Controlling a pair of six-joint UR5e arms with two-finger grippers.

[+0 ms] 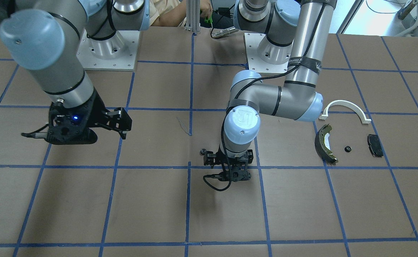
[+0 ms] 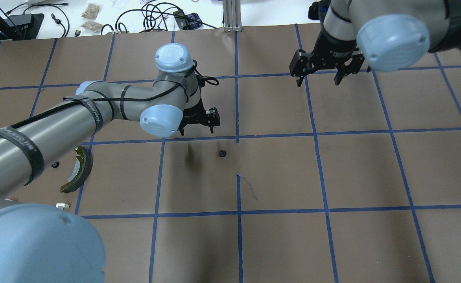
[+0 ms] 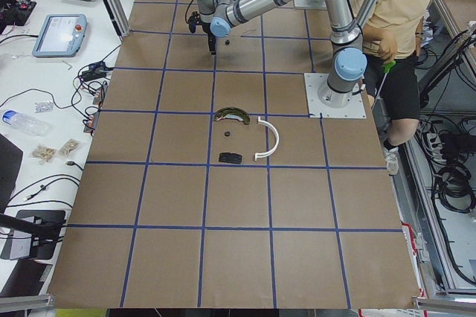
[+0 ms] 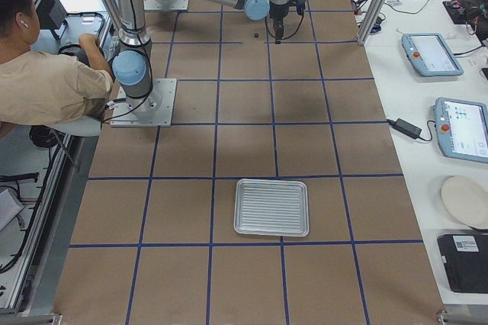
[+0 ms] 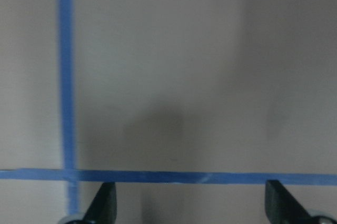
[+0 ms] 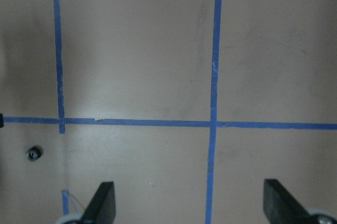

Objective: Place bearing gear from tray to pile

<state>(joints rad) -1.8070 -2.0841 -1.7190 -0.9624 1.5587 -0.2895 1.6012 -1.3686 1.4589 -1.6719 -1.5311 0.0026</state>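
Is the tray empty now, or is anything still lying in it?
Empty. In the exterior right view the tray shows only its bare ribbed metal floor, with no part inside its rim.

Silver-grey arms [image 1: 307,39] (a black cable [image 1: 266,79] wraps one), pale-blue joint caps [image 1: 241,123], black grippers [image 2: 318,81].

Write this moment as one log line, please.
left end effector: open, empty | right end effector: open, empty | tiny black ring-shaped bearing gear: lying loose near left end effector | ribbed silver metal tray: empty
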